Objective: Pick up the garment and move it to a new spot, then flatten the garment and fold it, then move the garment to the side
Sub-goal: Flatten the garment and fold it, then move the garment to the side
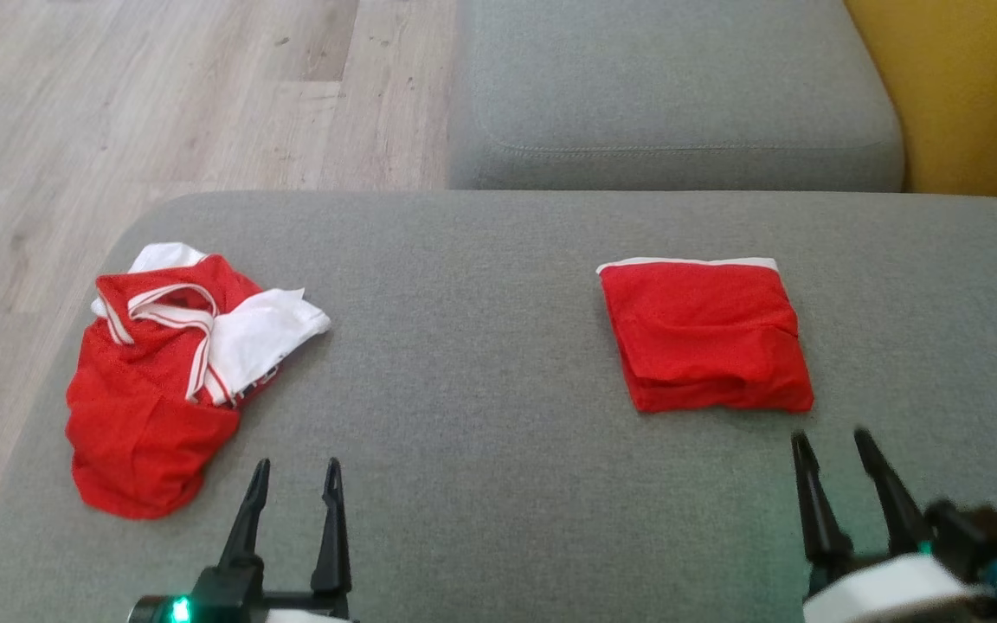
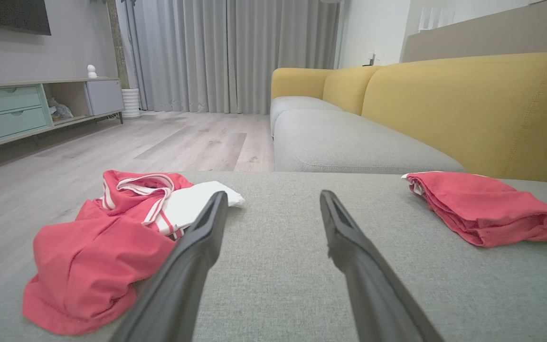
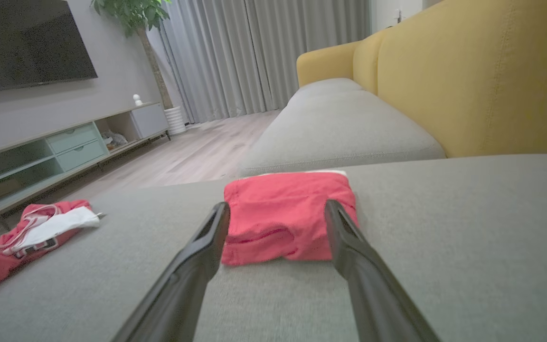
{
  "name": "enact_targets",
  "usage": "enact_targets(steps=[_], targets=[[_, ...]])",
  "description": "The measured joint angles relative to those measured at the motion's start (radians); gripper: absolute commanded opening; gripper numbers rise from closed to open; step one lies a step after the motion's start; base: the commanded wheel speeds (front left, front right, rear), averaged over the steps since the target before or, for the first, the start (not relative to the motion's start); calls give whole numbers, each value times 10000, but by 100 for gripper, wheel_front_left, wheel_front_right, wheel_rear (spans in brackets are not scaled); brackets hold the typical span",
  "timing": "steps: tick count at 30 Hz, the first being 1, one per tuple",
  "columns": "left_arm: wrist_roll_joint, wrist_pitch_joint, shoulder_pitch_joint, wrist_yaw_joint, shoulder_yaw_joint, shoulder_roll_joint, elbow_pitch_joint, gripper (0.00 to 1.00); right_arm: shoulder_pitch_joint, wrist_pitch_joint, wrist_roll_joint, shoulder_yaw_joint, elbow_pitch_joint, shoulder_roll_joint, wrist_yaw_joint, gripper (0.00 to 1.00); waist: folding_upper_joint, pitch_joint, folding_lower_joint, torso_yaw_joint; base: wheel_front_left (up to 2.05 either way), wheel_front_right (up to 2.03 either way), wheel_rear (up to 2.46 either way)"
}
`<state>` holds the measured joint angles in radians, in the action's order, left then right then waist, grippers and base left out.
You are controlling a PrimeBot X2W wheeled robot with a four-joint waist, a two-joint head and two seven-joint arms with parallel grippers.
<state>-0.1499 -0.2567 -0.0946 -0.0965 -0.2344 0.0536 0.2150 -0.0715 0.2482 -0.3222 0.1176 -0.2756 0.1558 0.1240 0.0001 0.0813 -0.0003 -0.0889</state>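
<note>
L gripper [image 2: 273,195] spread, empty. On grey fabric cushion [image 2: 278,285]: crumpled red-white mesh jersey [image 2: 93,247] at left edge, folded red garment [image 2: 487,213] nr right edge.

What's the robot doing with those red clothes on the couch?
It is folding clothes. One red garment lies neatly folded on the grey sofa seat, just beyond the open right hand. A crumpled red and white jersey waits to the left of the open left hand. Neither hand holds anything now.

a folded red mesh garment [image 1: 706,333], a flat squarish packet with a white strip along its far edge, lies on the right of the grey fabric cushion [image 1: 481,415]. a crumpled red and white garment [image 1: 152,389] lies heaped near the left edge, well apart.
</note>
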Motion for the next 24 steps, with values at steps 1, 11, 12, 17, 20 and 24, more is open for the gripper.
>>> enact_targets(steps=[1,11,12,17,20,24], targets=[[0,0,-53,0,69,0,19,100,-265,0,128,-67,90,-109,0,100,0,37,1,27,0,0,0],[0,0,-155,2,146,0,61,100,-814,0,1064,-568,568,-426,0,100,0,109,3,90,0,0,0],[0,0,-155,0,148,0,69,100,-822,0,1097,-570,571,-458,0,100,0,106,3,94,0,0,0],[0,0,-155,0,148,0,73,100,-827,0,1143,-608,573,-474,0,100,0,104,3,100,0,0,0],[0,0,-154,-4,161,0,71,100,-827,0,1204,-606,573,-483,0,100,0,72,4,133,0,0,0],[0,0,-154,-4,257,0,69,100,-828,-2,1216,-608,571,-493,0,100,0,57,4,172,0,0,0]])
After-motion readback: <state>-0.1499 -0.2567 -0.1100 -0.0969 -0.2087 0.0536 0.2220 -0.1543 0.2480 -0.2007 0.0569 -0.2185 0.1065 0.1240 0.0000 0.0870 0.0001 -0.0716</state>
